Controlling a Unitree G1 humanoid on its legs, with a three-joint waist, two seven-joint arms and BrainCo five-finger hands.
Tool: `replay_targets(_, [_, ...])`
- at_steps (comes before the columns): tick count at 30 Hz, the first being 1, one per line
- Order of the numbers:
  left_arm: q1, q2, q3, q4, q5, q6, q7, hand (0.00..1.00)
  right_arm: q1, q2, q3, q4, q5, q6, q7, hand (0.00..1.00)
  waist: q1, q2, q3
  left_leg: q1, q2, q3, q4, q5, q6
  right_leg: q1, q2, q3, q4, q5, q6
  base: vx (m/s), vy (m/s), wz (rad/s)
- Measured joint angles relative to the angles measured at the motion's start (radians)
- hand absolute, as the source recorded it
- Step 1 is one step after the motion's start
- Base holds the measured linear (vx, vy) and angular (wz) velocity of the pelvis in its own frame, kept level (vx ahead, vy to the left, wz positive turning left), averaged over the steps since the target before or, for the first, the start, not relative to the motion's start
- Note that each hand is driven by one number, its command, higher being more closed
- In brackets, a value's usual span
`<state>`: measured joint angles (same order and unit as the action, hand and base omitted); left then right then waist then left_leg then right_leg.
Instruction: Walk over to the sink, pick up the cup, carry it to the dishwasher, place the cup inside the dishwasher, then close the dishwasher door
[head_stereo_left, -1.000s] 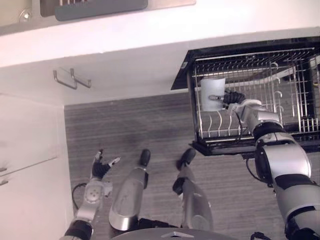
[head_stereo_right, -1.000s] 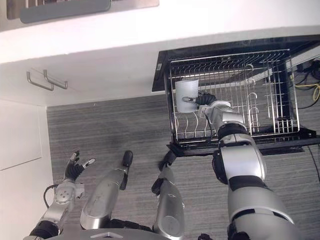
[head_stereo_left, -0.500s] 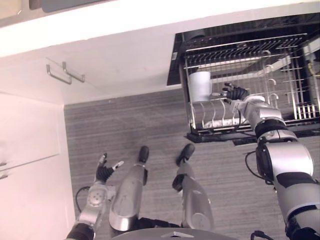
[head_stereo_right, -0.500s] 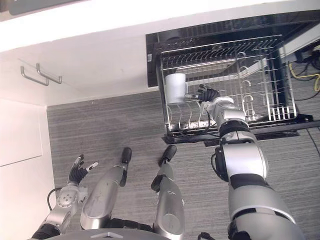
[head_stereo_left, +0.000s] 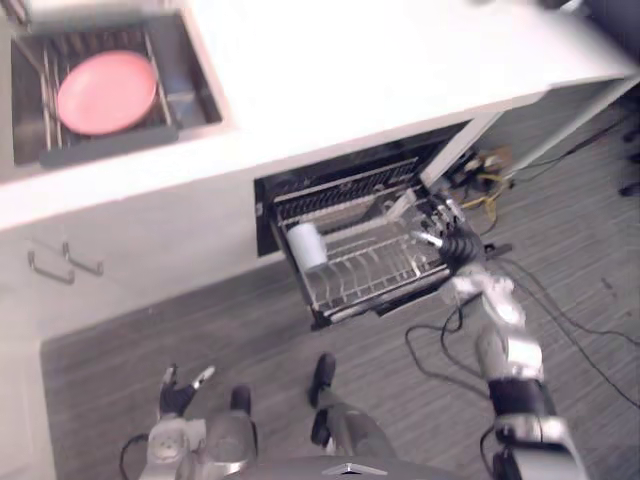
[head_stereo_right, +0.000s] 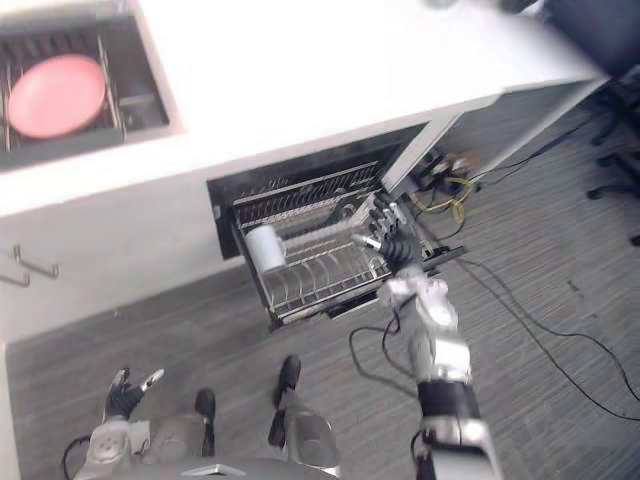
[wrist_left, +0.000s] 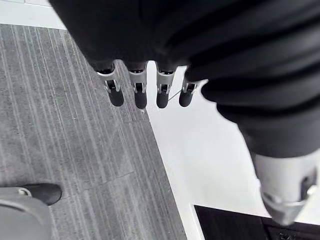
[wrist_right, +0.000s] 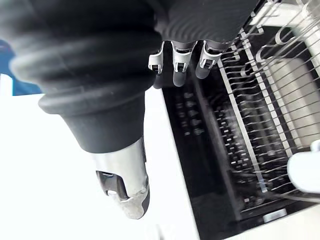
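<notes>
Centre frame: dishwasher (head_stereo_left: 268, 210) open, rack (head_stereo_left: 372, 266) pulled out. White cup (head_stereo_left: 306, 245) on its side at the rack's left end, free of both hands. Right hand (head_stereo_right: 394, 240) by the rack's right edge, fingers spread, gripping nothing. Left hand (head_stereo_left: 178, 390) low in the lower left, fingers loosely apart. Pink plate (head_stereo_left: 105, 92) in the sink (head_stereo_left: 190, 95), upper left.

Bright even light, white countertop (head_stereo_left: 380, 70) glaring, dishwasher (head_stereo_left: 335, 183) cavity in deep shadow
</notes>
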<state>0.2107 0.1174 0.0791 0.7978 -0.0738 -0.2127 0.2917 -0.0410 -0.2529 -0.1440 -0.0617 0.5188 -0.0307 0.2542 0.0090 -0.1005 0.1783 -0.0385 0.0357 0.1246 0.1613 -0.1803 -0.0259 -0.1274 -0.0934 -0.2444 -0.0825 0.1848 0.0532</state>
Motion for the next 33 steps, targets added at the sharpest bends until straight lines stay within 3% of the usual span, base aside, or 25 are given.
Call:
replay_targets(1, [0.02,-0.013,0.032,0.021,0.0,-0.007,0.002,0.0,0.066,0.06,0.001,-0.072,-0.009,-0.024,0.029,0.0,-0.012,0.008,-0.029,0.028,0.004,0.014,-0.015,-0.002,-0.001,0.015,0.006,0.012,-0.002,-0.005,-0.001,0.06,0.018,-0.2])
replay_targets(4, [0.038,-0.021,0.062,0.066,-0.001,-0.007,0.003,0.0,0.139,0.126,0.001,-0.141,-0.009,-0.056,0.072,0.0,-0.027,0.023,-0.063,0.071,0.01,0.029,-0.038,-0.003,-0.004,0.039,0.016,0.023,-0.006,-0.01,-0.006,0.05,0.001,-0.19])
replay_targets(7, [0.053,-0.039,0.078,0.109,-0.009,-0.008,-0.001,0.0,0.165,0.148,0.001,-0.16,0.003,-0.063,0.097,0.0,-0.034,0.047,-0.078,0.118,0.016,0.053,-0.063,-0.003,-0.007,0.061,0.027,0.044,-0.006,-0.011,-0.009,0.04,-0.001,-0.2])
replay_targets(8, [0.056,-0.061,0.065,0.137,-0.001,-0.025,-0.016,0.0,0.178,0.166,-0.024,-0.16,0.028,-0.075,0.107,0.0,-0.043,0.097,-0.071,0.2,0.025,0.068,-0.113,-0.004,-0.014,0.105,0.047,0.058,-0.008,-0.029,-0.002,0.01,0.001,-0.1])
replay_targets(14, [0.056,-0.061,0.072,0.136,-0.001,-0.026,-0.017,0.0,0.182,0.166,-0.019,-0.16,0.028,-0.076,0.105,0.0,-0.043,0.093,-0.052,0.215,0.026,0.076,-0.111,-0.006,-0.017,0.112,0.049,0.07,-0.008,-0.028,-0.003,0.0,0.0,-0.03])
replay_targets(20, [0.049,-0.064,0.097,0.122,0.001,-0.038,-0.016,0.0,0.233,0.166,-0.034,-0.239,0.027,-0.137,0.056,0.0,-0.032,0.079,-0.028,0.206,0.026,0.061,-0.081,-0.011,-0.014,0.131,0.046,0.066,-0.001,-0.026,-0.006,-0.02,0.001,0.06])
replay_targets(24, [0.047,-0.096,0.163,0.114,0.007,-0.086,-0.016,0.0,0.233,0.165,-0.077,-0.313,0.023,-0.188,-0.016,0.0,-0.023,0.081,-0.019,0.149,0.024,-0.034,-0.002,-0.027,-0.008,0.166,0.029,-0.017,0.0,-0.05,0.005,-0.06,-0.016,0.64])
replay_targets(25, [0.049,-0.097,0.165,0.114,0.01,-0.092,-0.016,0.0,0.232,0.165,-0.088,-0.313,0.023,-0.189,-0.023,0.0,-0.021,0.082,-0.019,0.145,0.024,-0.046,-0.002,-0.031,-0.002,0.173,0.026,-0.03,0.0,-0.056,0.001,-0.08,-0.016,0.94])
replay_targets(26, [0.055,-0.103,0.178,0.115,0.014,-0.1,-0.017,0.0,0.229,0.164,-0.117,-0.313,0.02,-0.188,-0.034,0.0,-0.012,0.093,-0.016,0.145,0.039,-0.007,-0.006,-0.056,0.038,0.188,0.018,-0.062,0.0,-0.06,0.0,-0.04,-0.037,1.07])
replay_targets(27, [0.059,-0.107,0.199,0.118,0.019,-0.101,-0.017,0.0,0.228,0.159,-0.158,-0.313,0.001,-0.188,-0.049,0.0,-0.018,0.082,-0.029,0.146,0.068,0.105,-0.007,-0.055,0.108,0.199,-0.004,-0.112,0.0,-0.059,0.004,0.01,-0.007,1.11])
replay_targets(28, [0.06,-0.109,0.203,0.12,0.019,-0.102,-0.017,0.0,0.225,0.152,-0.181,-0.313,-0.003,-0.188,-0.053,0.0,-0.023,0.075,-0.038,0.144,0.08,0.149,-0.009,-0.049,0.125,0.203,-0.019,-0.138,0.0,-0.06,0.004,0.05,0.063,1.29])
replay_targets(29, [0.058,-0.113,0.204,0.13,0.019,-0.104,-0.018,0.0,0.207,0.124,-0.225,-0.307,-0.007,-0.189,-0.062,0.0,-0.032,0.084,-0.044,0.131,0.098,0.207,-0.007,-0.032,0.144,0.203,-0.04,-0.183,0.003,-0.064,0.009,0.05,0.147,1.13])
replay_targets(30, [0.059,-0.127,0.204,0.137,0.019,-0.104,-0.017,0.0,0.177,0.085,-0.251,-0.289,-0.006,-0.189,-0.063,0.0,-0.044,0.106,-0.042,0.116,0.098,0.197,-0.014,0.016,0.115,0.193,-0.055,-0.214,0.033,-0.074,0.017,0.05,0.162,1.01])
replay_targets(33, [0.077,-0.149,0.222,0.136,0.021,-0.108,-0.015,0.0,0.142,0.068,-0.268,-0.24,0.004,-0.186,-0.057,0.0,-0.051,0.128,-0.057,0.136,0.068,0.122,-0.084,0.083,0.009,0.196,-0.091,-0.244,0.085,-0.104,0.038,0.05,0.145,0.67])
